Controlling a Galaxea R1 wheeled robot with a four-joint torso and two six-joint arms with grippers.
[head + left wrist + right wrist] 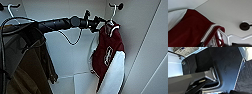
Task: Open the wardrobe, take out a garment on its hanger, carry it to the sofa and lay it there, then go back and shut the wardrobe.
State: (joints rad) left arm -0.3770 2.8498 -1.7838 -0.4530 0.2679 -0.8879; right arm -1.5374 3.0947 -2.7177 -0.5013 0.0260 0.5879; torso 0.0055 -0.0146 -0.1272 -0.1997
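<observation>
I look into the open wardrobe, plain white inside. The garment, a maroon jacket with white sleeves and a white chest emblem, hangs at the right on the white hanger. The hanger's hook sits over a black peg. My left arm reaches in from the left, and my left gripper is right at the hanger's neck, against the jacket's collar. The left wrist view shows the maroon jacket, its striped collar, the hanger and the peg from close up.
A brown jacket hangs at the left on its own hanger, under my arm. The wardrobe door stands open at the right. The right wrist view shows my dark base and grey carpet.
</observation>
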